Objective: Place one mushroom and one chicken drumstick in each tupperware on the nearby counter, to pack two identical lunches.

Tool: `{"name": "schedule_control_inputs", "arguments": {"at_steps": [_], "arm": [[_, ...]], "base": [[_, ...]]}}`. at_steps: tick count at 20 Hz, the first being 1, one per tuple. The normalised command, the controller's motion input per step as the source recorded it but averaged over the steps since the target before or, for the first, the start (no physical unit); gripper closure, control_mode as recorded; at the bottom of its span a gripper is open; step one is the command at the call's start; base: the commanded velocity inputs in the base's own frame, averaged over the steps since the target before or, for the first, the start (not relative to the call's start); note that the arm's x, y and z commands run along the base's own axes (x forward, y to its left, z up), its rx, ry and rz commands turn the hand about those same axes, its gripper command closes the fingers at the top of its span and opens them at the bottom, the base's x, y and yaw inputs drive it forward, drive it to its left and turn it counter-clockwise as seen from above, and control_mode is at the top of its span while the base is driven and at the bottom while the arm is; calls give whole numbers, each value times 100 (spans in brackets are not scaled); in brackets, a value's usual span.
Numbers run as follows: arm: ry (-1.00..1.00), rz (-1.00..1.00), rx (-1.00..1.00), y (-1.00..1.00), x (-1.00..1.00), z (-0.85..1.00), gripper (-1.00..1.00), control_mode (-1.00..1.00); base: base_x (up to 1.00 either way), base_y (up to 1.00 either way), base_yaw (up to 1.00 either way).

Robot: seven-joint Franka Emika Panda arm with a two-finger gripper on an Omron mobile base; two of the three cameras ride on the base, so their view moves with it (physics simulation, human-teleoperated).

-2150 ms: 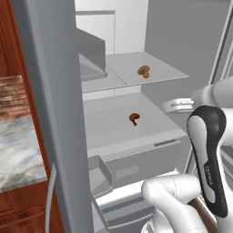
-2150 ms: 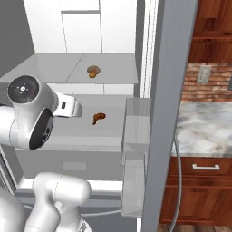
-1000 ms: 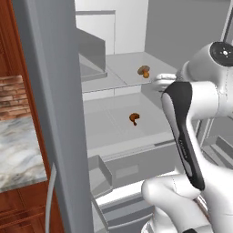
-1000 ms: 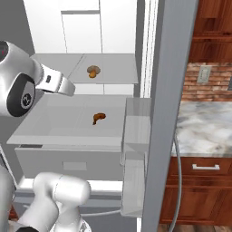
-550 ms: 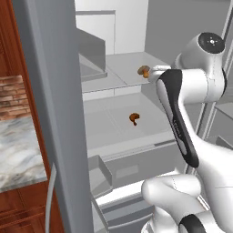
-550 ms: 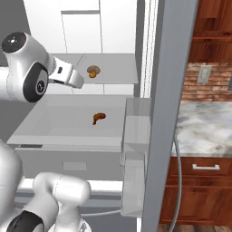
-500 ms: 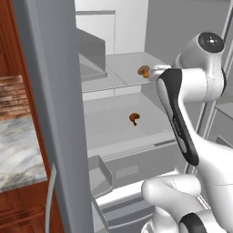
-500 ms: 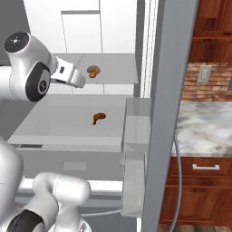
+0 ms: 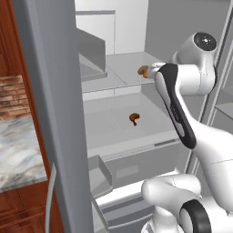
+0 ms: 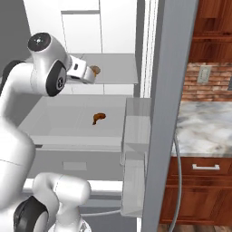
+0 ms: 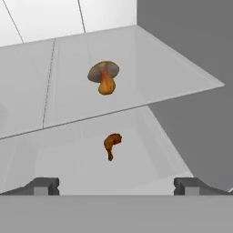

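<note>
A brown-capped mushroom (image 11: 104, 75) lies on the upper glass shelf of the open fridge, also seen as the mushroom (image 9: 142, 70) and the mushroom (image 10: 95, 70). On the shelf below lies a chicken drumstick (image 9: 134, 118), the same drumstick (image 10: 98, 118) and drumstick (image 11: 111, 143). My gripper (image 11: 116, 186) is open with nothing between its widely spread tips, which point at the mushroom from just in front of the upper shelf's edge. In the right base view the gripper (image 10: 89, 74) sits right beside the mushroom. The marble counter (image 10: 204, 131) lies to the right of the fridge. The tupperware is out of view.
The grey fridge door (image 9: 50, 113) stands open on the left and another door edge (image 10: 167, 113) on the right, carrying door bins (image 10: 136, 122). A closed drawer (image 9: 136, 159) sits under the lower shelf. Wood cabinets (image 10: 199, 181) stand below the counter.
The arm has swung up and in toward the upper shelf, bringing the hand from low on the side to just beside the mushroom. The gripper stayed open; the food has not moved.
</note>
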Motion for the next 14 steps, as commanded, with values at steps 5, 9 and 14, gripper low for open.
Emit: {"name": "schedule_control_inputs", "arguments": {"at_steps": [5,9,14], "arm": [[7,8,0,0,48,0,-100,-100],[8,4,0,0,57,-6,-100,-100],[2,0,0,0,61,-15,-100,-100]], "base": [[0,0,0],[0,0,0],[0,0,0]]}}
